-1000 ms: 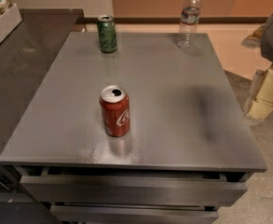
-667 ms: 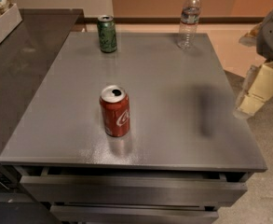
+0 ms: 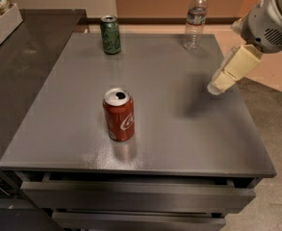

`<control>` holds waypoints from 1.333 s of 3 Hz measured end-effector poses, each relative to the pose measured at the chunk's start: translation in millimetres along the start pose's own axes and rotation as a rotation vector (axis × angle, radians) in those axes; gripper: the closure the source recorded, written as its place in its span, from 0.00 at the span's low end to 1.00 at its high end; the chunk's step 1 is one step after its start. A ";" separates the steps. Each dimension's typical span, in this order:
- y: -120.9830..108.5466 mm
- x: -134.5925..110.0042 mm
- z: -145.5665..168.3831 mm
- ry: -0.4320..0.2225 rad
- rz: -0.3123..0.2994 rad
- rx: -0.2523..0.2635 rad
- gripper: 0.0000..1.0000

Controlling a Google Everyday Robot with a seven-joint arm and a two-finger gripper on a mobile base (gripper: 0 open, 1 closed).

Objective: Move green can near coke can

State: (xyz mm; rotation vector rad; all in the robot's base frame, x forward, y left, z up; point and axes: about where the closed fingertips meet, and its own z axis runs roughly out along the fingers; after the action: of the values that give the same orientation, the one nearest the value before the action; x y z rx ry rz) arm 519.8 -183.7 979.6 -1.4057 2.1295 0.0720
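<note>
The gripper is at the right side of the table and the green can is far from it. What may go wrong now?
The gripper hangs over the right side of the table. If the arm reaches for the green can at the far left, it may knock the plastic bottle near the far edge.
The green can stands close to that far edge, so a clumsy push could send it off.
The coke can looks opened, so bumping it at placement may tip it.

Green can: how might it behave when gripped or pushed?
The green can stands upright, so a high push would probably tip it and let it roll. Its smooth metal wall may slip. The gripper hangs over the table's right edge, well away.
</note>
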 end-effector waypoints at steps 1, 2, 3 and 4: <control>-30.6 -29.2 21.2 -0.070 0.044 0.037 0.00; -57.3 -58.5 44.5 -0.121 0.058 0.053 0.00; -89.6 -102.6 80.4 -0.176 0.063 0.056 0.00; -103.3 -139.0 106.8 -0.211 0.048 0.035 0.00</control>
State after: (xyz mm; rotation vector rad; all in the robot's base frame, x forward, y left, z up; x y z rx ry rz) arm 693.3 -77.4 986.4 -1.2683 1.9804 0.1920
